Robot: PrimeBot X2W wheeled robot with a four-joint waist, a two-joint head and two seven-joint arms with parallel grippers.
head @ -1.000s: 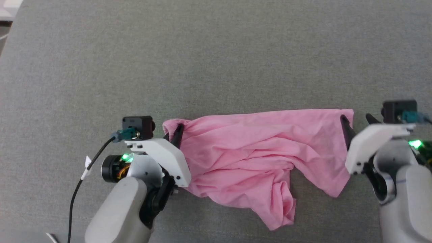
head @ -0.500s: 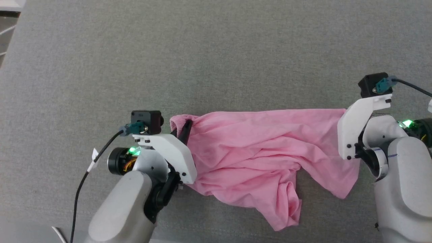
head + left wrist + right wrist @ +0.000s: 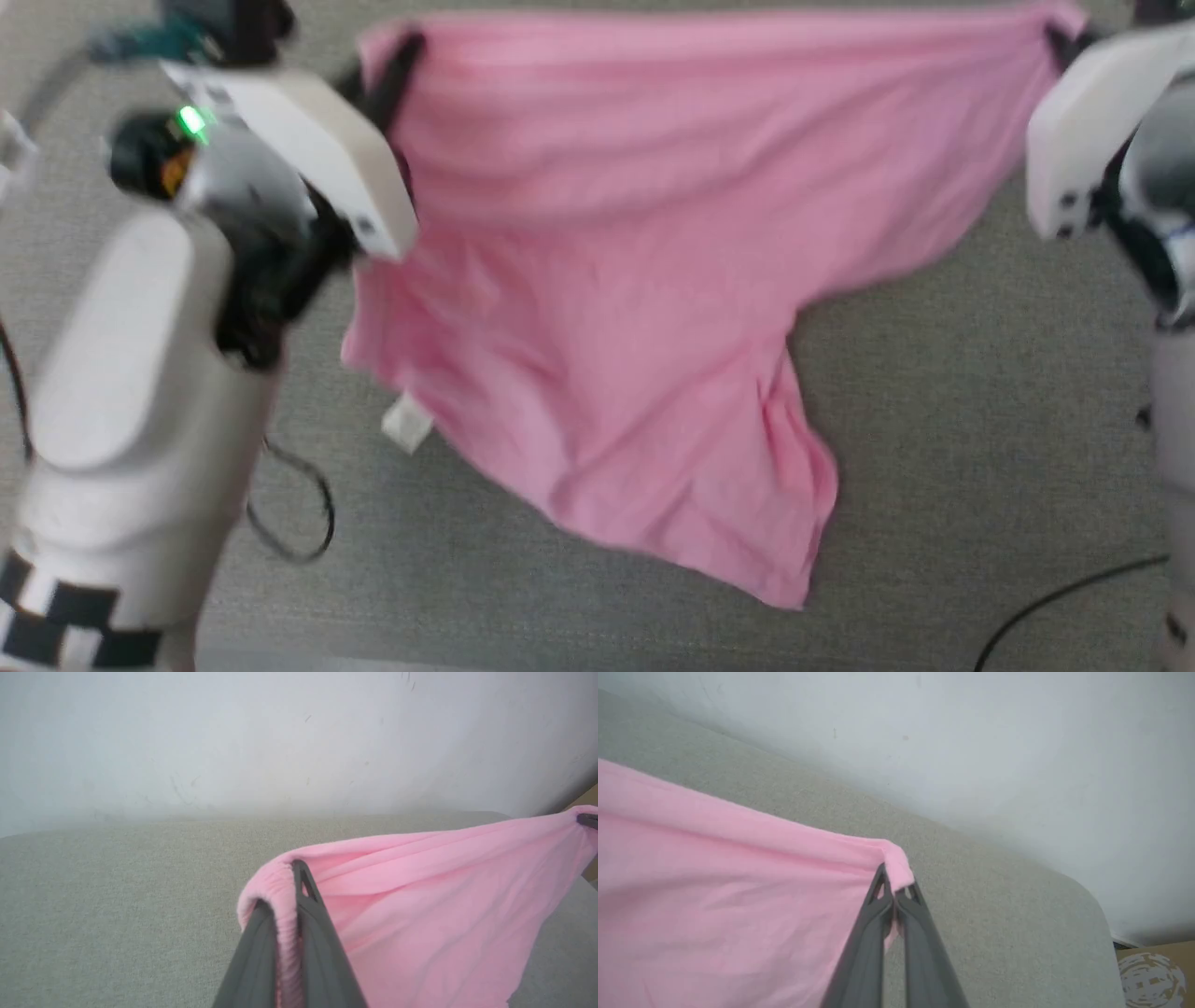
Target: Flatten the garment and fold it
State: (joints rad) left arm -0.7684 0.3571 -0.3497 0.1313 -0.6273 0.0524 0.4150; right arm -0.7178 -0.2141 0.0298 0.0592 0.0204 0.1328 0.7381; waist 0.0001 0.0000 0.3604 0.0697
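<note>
A small white label hangs at the left near edge of the garment; no writing can be read on it. 1 second ago the garment lay crumpled and the right gripper stood apart. Now it and the left gripper are clamped on the far corners, with the cloth stretched between the 2 over the grey fabric surface. Behind is a white wall.

No word or number can be read anywhere. The small white label at the lower left edge of the pink garment is too blurred to read. A pale round print on the brown box, past the table's rounded corner, is smeared beyond reading.
</note>
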